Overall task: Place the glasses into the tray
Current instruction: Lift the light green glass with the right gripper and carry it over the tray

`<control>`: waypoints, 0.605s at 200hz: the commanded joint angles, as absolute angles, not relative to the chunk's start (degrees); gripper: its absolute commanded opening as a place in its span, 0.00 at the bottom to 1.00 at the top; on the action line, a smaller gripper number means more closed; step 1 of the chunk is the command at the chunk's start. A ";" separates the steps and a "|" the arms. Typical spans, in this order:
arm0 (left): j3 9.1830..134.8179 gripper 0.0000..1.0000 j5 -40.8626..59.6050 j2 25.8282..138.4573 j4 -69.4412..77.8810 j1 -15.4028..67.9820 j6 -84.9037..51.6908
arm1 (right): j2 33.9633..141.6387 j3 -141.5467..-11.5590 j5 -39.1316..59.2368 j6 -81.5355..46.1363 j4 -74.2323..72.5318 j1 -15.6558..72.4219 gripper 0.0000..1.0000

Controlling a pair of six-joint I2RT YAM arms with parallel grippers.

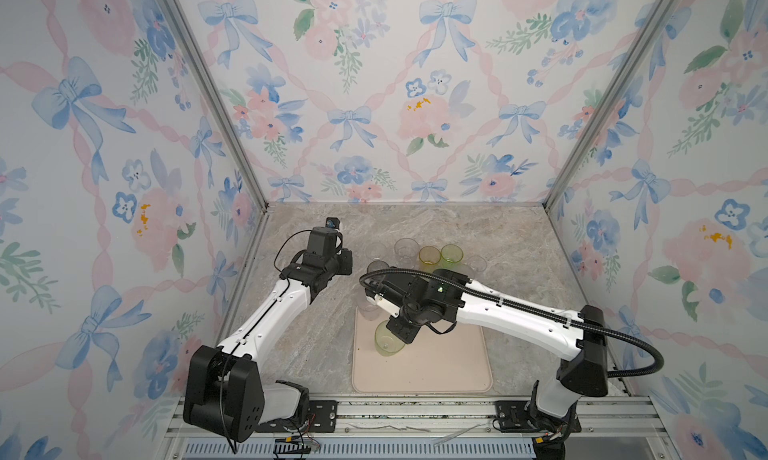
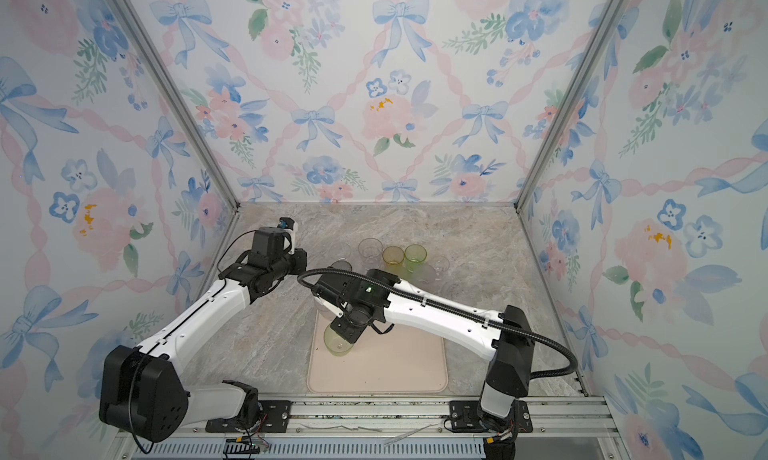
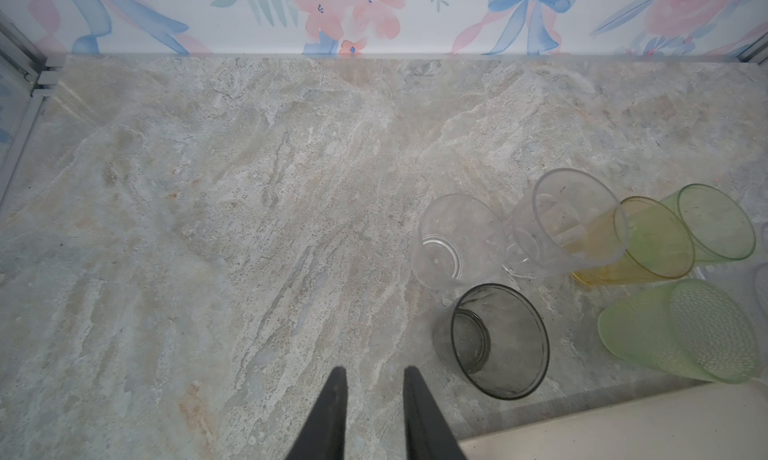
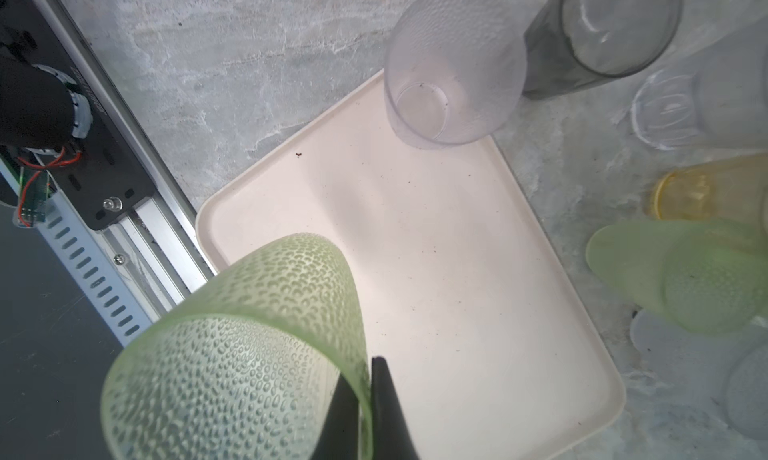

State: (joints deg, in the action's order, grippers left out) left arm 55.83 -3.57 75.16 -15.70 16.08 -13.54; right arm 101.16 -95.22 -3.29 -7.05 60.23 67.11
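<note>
Fingers of the right gripper [image 4: 360, 370] pinch the rim of a pale green dimpled glass [image 4: 232, 354], one finger inside the mouth and one outside, closed tight on the thin wall. This glass [image 1: 388, 341] hangs tilted over the left part of the tray [image 1: 436, 366], mouth turned toward the gripper; whether its base touches the tray floor I cannot tell. In both top views the same glass [image 2: 338, 341] sits inside the outline of the tray [image 2: 395, 366].

A frosted glass [image 4: 453, 71] stands upright in the tray's far left corner. Beyond the tray's far edge, on the marble table [image 1: 498, 237], the other glasses cluster close together: a grey glass [image 3: 498, 341] nearest that edge, two clear glasses [image 3: 457, 241] behind it, an amber glass [image 1: 429, 255] beside a smooth green glass [image 1: 451, 253], and a second dimpled green glass [image 3: 681, 329].

Left of the tray's far end, the left gripper [image 3: 375, 372] hovers over bare table, its fingers a narrow gap apart with nothing between them.
</note>
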 commanded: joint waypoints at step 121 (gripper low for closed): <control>56.78 0.28 -2.08 72.64 -15.21 15.82 -11.82 | 119.41 -109.51 -2.41 -5.69 63.45 67.75 0.01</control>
